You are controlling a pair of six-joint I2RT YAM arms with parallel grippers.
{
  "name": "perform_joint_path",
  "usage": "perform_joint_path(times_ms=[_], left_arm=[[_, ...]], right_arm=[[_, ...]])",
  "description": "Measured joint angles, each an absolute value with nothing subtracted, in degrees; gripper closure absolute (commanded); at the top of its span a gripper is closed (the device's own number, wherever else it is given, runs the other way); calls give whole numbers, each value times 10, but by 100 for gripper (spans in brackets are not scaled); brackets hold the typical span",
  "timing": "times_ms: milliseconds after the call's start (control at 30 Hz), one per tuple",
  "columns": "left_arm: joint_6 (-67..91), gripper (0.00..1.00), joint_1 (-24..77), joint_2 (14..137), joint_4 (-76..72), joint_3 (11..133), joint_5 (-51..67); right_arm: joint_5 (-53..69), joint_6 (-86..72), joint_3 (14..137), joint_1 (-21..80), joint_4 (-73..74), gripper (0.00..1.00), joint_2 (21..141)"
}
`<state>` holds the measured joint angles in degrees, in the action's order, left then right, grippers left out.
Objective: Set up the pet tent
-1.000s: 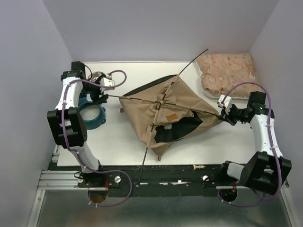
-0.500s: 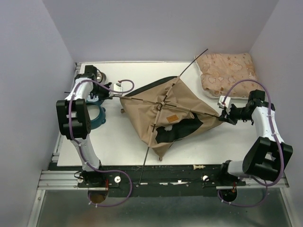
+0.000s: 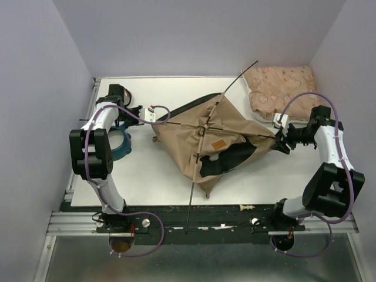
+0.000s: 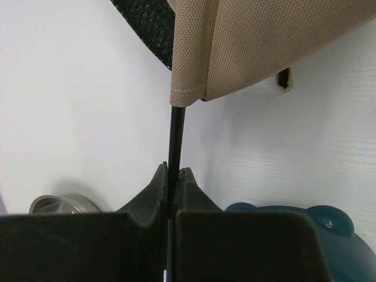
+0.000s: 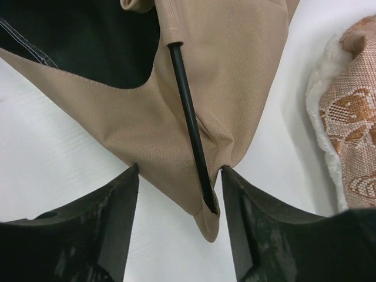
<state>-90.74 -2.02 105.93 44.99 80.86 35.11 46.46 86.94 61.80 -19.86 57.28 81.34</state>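
Observation:
The pet tent (image 3: 208, 138) lies collapsed in the middle of the table, tan fabric with a black opening and an orange label. Thin black poles (image 3: 232, 88) cross over it. My left gripper (image 3: 156, 119) is at the tent's left corner. In the left wrist view the left gripper (image 4: 174, 171) is shut on a pole (image 4: 176, 132) that comes out of the fabric hem (image 4: 264, 47). My right gripper (image 3: 277, 140) is at the right corner. There the right gripper (image 5: 179, 170) stands open around the tan corner pocket (image 5: 176, 135), with a pole end (image 5: 194, 135) seated in it.
A pink patterned cushion (image 3: 281, 88) lies at the back right, close to my right arm. A teal ring-shaped thing (image 3: 117, 145) and a metal bowl (image 4: 59, 204) sit by my left arm. A small white piece (image 3: 247, 207) lies on the front rail.
My left gripper has moved right to the tent's left corner and shut on the pole. My right gripper has opened off the right corner. The long pole's near end has swung right.

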Motion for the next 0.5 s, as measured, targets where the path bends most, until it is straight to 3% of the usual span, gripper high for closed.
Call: perform_joint_path(times_ms=[167, 500], left_arm=[[-904, 100, -17, 1044, 434, 800, 352], [-907, 100, -6, 1041, 423, 799, 371]], right_arm=[[478, 863, 647, -195, 596, 15, 815], [511, 819, 706, -173, 622, 13, 814]])
